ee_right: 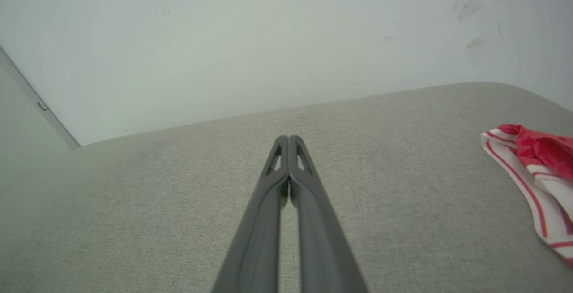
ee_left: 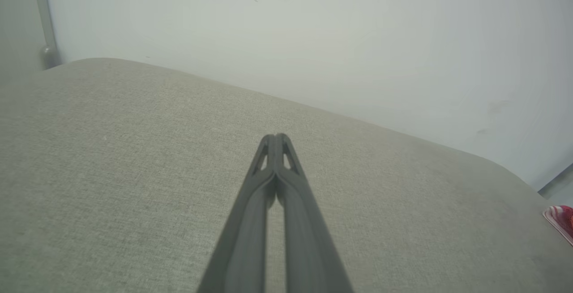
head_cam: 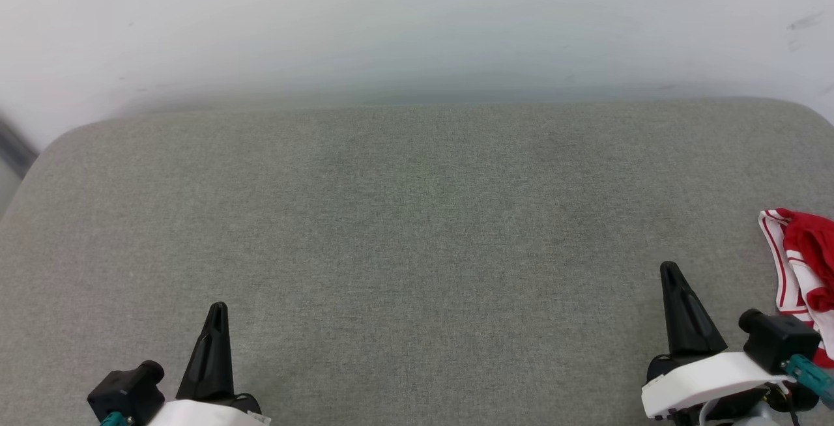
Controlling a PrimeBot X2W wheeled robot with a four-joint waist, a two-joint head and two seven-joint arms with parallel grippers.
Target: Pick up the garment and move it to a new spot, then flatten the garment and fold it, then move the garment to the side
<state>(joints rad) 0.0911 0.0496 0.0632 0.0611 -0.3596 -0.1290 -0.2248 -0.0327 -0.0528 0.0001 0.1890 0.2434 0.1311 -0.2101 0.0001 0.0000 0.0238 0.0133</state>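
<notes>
The garment (head_cam: 803,263) is seen at the right edge of the grey pad (head_cam: 404,230), partly cut off by the head view's border. It lies just right of the right gripper (head_cam: 670,271) and apart from it. In the part that is shown, red cloth is bunched over a white sleeve with red stripes. Whether the rest is folded or loose cannot be told. The right gripper is held well above the near right of the pad, its fingers pressed together with nothing between them, as is shown in the right wrist view. The left gripper (head_cam: 217,312) is held at the near left, well apart from the garment, and is likewise closed on nothing. The middle of the pad is bare up to the wall (head_cam: 417,22). Two stages are fitted by this scene: the garment may be waiting at the side to be picked up, or it may have been set there once folded. The step in hand is therefore not settled. In either case, the hidden part of the garment would first have to be brought into view.
</notes>
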